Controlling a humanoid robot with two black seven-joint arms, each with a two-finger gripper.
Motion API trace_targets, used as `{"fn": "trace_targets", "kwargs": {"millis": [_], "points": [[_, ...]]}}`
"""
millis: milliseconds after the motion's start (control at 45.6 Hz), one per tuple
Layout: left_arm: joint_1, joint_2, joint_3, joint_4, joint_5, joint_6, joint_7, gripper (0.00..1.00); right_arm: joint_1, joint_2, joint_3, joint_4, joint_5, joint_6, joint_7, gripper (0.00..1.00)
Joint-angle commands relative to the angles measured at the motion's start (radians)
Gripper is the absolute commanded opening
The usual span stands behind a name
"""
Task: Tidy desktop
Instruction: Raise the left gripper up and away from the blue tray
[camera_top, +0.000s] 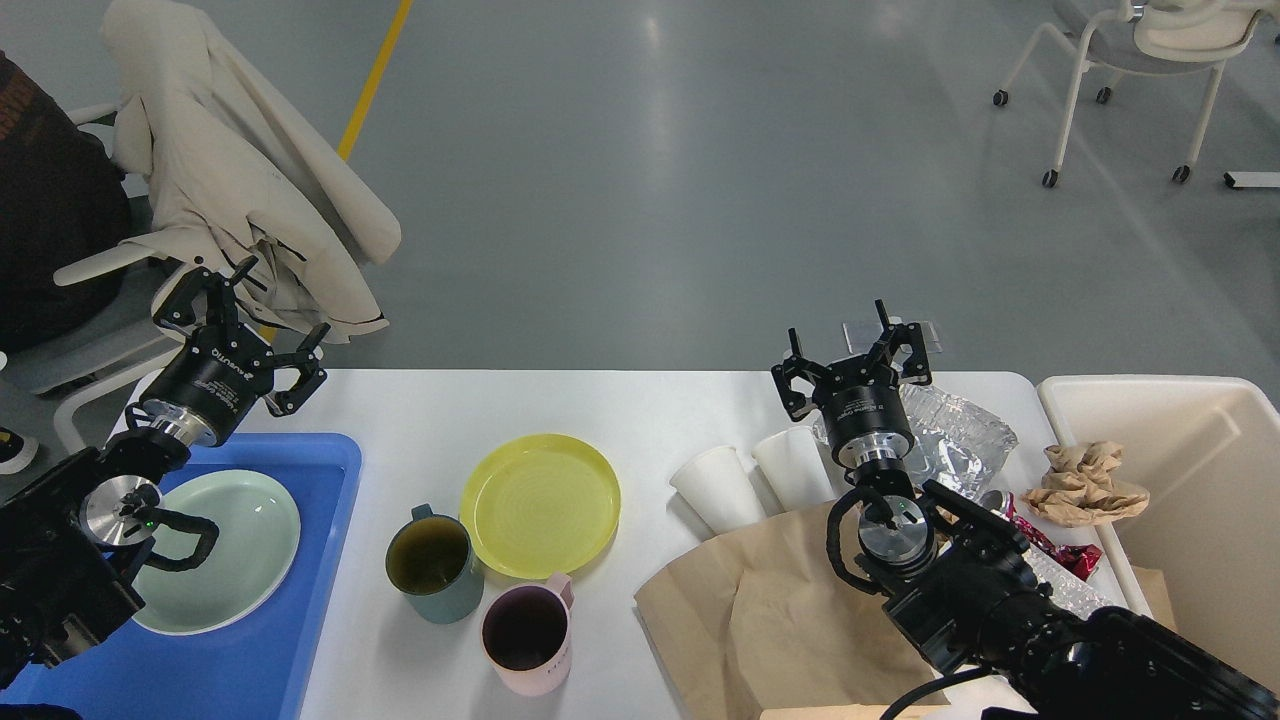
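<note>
The white desktop (420, 420) carries a yellow plate (541, 504), a dark green mug (433, 560) and a pink mug (527, 632) in its middle. Two white paper cups (720, 487) lie on their sides beside a brown paper bag (770, 620) and crumpled clear plastic (955, 430) on the right. My left gripper (245, 330) hangs open above the table's far left corner, holding nothing. Over the far edge, above the paper cups and plastic, my right gripper (855, 350) is open and empty too.
A blue tray (300, 600) at the left holds a pale green plate (215, 550). A cream bin (1200, 480) at the right has crumpled brown paper (1085, 485) over its left rim. A red wrapper (1050, 545) lies by the bin. A coat-draped chair (230, 170) stands beyond the left corner.
</note>
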Motion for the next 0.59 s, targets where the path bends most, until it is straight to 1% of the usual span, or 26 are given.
{"fn": "trace_targets", "kwargs": {"millis": [0, 131, 219, 307, 438, 504, 570], "points": [[-0.005, -0.011, 0.000, -0.001, 0.000, 0.002, -0.007, 1.00, 0.000, 0.000, 0.000, 0.000, 0.000, 0.000, 0.000, 1.00], [-0.003, -0.030, -0.014, -0.002, -0.002, 0.006, -0.009, 1.00, 0.000, 0.000, 0.000, -0.001, 0.000, 0.000, 0.000, 1.00], [-0.006, -0.028, 0.000, -0.002, -0.002, 0.009, -0.007, 1.00, 0.000, 0.000, 0.000, 0.000, 0.000, 0.000, 0.000, 1.00], [-0.013, -0.007, 0.006, -0.024, -0.003, 0.008, -0.007, 1.00, 0.000, 0.000, 0.001, -0.001, 0.000, 0.000, 0.000, 1.00], [-0.049, 0.062, 0.020, -0.062, -0.003, 0.005, 0.008, 1.00, 0.000, 0.000, 0.000, -0.001, 0.000, 0.000, 0.000, 1.00], [-0.095, 0.123, 0.081, -0.100, -0.005, 0.005, 0.034, 1.00, 0.000, 0.000, 0.000, -0.001, 0.000, 0.000, 0.000, 1.00], [-0.170, 0.194, 0.191, -0.111, -0.003, 0.009, 0.086, 1.00, 0.000, 0.000, 0.000, -0.003, 0.000, 0.000, 0.000, 1.00]]}}
